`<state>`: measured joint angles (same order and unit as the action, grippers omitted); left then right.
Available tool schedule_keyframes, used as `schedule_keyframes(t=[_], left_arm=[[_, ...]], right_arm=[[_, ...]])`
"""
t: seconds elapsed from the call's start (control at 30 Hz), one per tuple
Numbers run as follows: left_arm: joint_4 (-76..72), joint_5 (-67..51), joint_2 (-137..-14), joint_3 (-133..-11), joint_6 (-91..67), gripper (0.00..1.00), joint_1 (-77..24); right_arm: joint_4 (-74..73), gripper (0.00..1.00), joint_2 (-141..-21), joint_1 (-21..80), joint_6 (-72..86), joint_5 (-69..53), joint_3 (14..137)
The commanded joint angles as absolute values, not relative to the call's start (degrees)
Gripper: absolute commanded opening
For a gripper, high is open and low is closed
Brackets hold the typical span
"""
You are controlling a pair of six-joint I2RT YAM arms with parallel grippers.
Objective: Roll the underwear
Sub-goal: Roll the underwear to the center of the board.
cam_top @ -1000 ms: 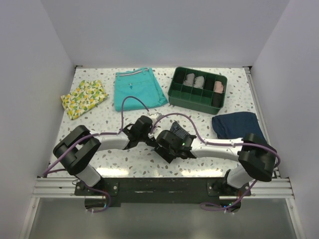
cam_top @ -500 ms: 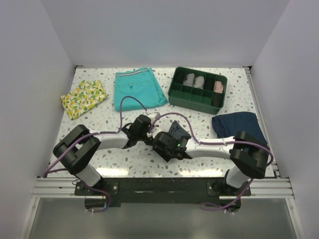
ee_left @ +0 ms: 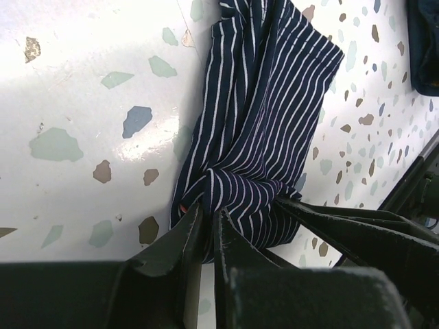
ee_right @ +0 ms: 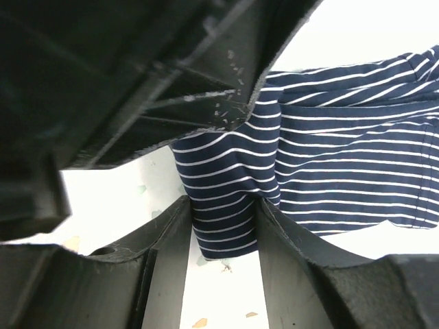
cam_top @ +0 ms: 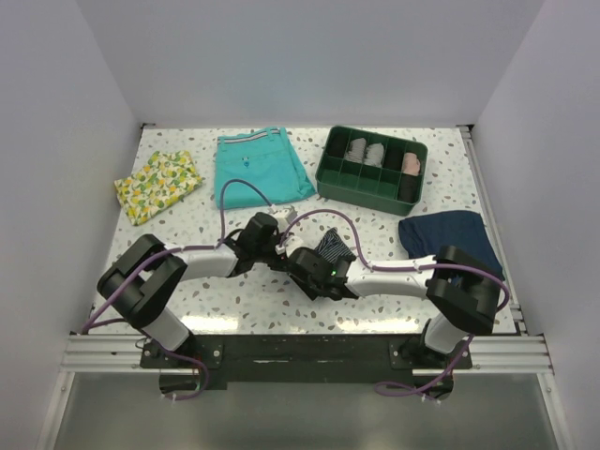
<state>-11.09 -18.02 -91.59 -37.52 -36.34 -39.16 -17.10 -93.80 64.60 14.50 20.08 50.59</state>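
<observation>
The underwear (cam_top: pixel 330 247) is a small navy cloth with pale pinstripes, bunched on the table between the two grippers. My left gripper (cam_top: pixel 282 251) is shut on its near edge; in the left wrist view the jaws (ee_left: pixel 204 218) pinch a gathered fold of the striped cloth (ee_left: pixel 257 137), with a reddish edge showing. My right gripper (cam_top: pixel 312 262) is closing on a rolled fold of the same cloth; in the right wrist view its jaws (ee_right: pixel 224 223) are on both sides of the striped fold (ee_right: pixel 226 199). The left gripper's black body fills the top of that view.
A green divided tray (cam_top: pixel 371 170) with rolled items stands at the back right. Teal shorts (cam_top: pixel 260 167) lie at the back centre, a yellow patterned cloth (cam_top: pixel 157 185) at the back left, a plain navy garment (cam_top: pixel 450 234) at the right.
The left gripper has shifted a little to the left and away from the bases, while the right gripper has been closing on the underwear. The striped cloth is more bunched between them.
</observation>
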Motion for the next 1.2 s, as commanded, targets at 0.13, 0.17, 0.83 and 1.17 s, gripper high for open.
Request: schedule_keyframes(t=[0.13,0.17,0.83,1.17], left_arm=[[-7.9,-17.8,-89.0,-36.1,-34.0,0.26,-35.8],[-7.6,-17.7,-88.4,-35.9,-33.9,0.31,-35.5],[12.6,-0.1,-68.1,-33.7,-35.2,0.68,-24.1],[19.3,2.3,-56.1,-29.9,-37.6,0.69,-23.6]], right_arm=[[-17.3,0.33,-101.9,65.7,23.5,13.9,45.3],[-16.8,0.32,-102.1,65.9,23.7,13.8,45.0],[-5.9,0.22,-103.5,66.0,21.0,2.8,45.0],[-4.4,0.22,-107.1,66.4,18.5,-9.7,50.4]])
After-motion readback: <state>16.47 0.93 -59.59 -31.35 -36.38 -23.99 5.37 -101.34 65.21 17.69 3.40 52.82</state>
